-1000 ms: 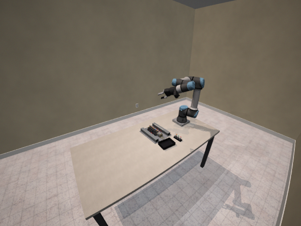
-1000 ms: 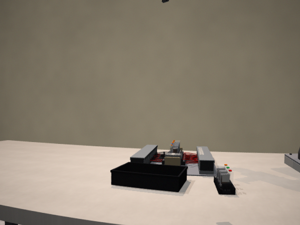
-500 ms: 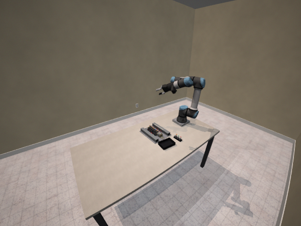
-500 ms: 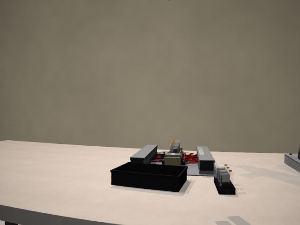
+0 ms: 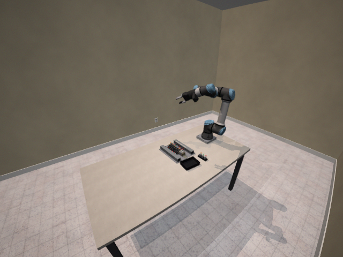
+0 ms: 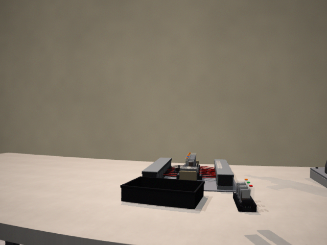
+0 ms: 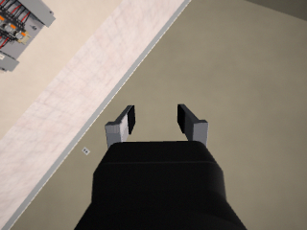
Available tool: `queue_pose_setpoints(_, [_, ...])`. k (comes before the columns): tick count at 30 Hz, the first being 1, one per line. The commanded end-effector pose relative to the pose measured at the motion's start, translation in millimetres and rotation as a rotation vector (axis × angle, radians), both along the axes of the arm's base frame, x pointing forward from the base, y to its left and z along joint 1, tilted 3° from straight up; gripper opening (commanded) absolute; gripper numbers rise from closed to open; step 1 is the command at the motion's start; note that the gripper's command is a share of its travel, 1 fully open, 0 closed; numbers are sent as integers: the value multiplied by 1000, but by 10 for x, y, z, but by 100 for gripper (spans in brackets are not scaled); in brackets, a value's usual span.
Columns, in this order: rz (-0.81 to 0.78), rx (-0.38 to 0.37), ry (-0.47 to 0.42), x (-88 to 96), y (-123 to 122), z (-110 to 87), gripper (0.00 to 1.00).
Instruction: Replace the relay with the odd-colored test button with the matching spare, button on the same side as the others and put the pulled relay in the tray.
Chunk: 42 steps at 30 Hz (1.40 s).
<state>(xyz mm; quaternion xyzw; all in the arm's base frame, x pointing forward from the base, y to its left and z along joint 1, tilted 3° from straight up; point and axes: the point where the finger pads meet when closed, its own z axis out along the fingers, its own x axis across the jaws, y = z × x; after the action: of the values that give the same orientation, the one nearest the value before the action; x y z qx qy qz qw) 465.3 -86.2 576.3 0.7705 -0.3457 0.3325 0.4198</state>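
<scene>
My gripper (image 5: 180, 99) (image 7: 155, 113) is open and empty. It hangs high above the table, short of the table's far edge, and points toward the wall. The relay panel (image 5: 177, 150) (image 6: 190, 170) (image 7: 16, 29) lies on the table, with a row of relays between two grey ducts and red wires. The relay buttons are small; I see orange ones at the row's far end in the exterior view. The black tray (image 5: 189, 163) (image 6: 161, 193) sits next to the panel. A black spare holder (image 5: 202, 157) (image 6: 244, 201) carries three spare relays with orange, green and red buttons (image 6: 248, 182).
The arm's base (image 5: 207, 136) stands on a grey plate at the table's far corner. The table (image 5: 133, 190) (image 6: 66, 184) stretches long toward the near side. A wall socket (image 5: 156, 119) (image 7: 85, 150) is on the wall.
</scene>
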Motion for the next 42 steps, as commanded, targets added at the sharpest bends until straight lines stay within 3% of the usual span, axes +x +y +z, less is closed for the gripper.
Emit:
queue_pose_setpoints(1, [13, 2, -5, -52, -149, 79, 100])
queue_pose_setpoints(9, [13, 2, -5, -52, -149, 79, 100])
queue_pose_setpoints(14, [13, 2, -5, -256, -633, 354, 100])
queue_pose_setpoints(42, [13, 2, -5, -294, -730, 407, 100])
